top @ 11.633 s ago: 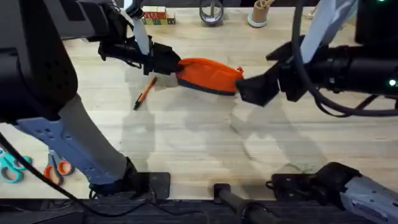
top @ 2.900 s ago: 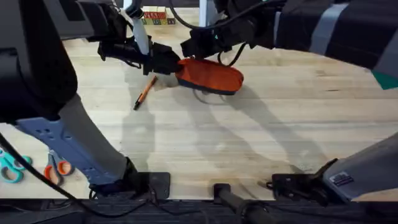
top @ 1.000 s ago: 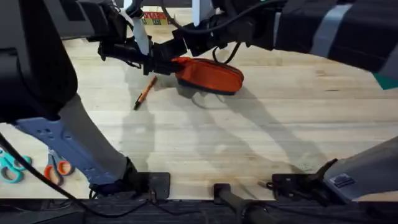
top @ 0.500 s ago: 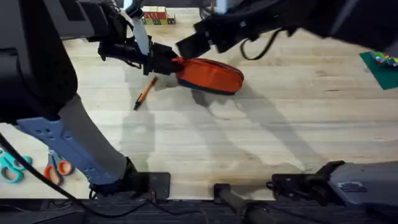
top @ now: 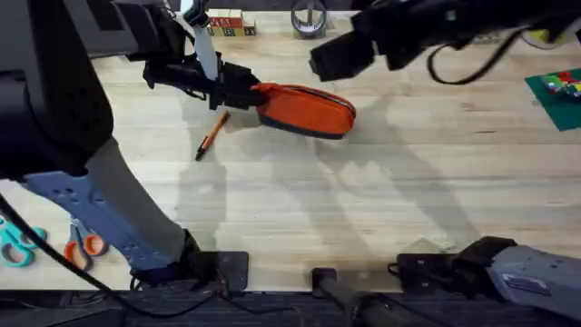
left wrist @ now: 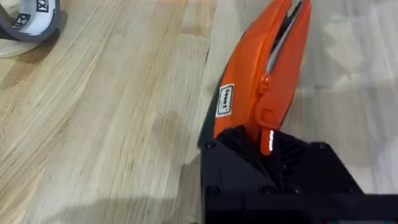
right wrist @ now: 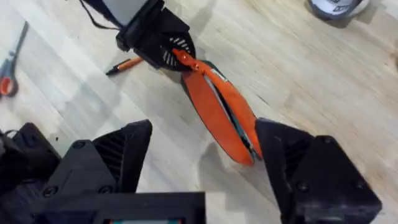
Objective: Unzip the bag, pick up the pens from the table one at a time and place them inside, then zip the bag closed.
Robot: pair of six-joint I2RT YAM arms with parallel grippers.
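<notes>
Now the pen [top: 211, 134] lies on the table [top: 381, 200] at 8 o'clock off the bag [top: 304, 109], long axis 1-to-7, nearest the left gripper [top: 243, 91] pinching the bag's end; right gripper [top: 340, 56] open above.

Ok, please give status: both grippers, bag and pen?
Left gripper shut on bag end. Right gripper open, above bag. Zipper open. Pen on table.

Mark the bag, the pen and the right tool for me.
bag [top: 304, 109]: overhead view, middle of its orange side.
pen [top: 211, 136]: overhead view, mid-barrel, lying on the table beside the bag.
right tool [right wrist: 202, 163]: right wrist view, midway between its spread fingertips.
</notes>
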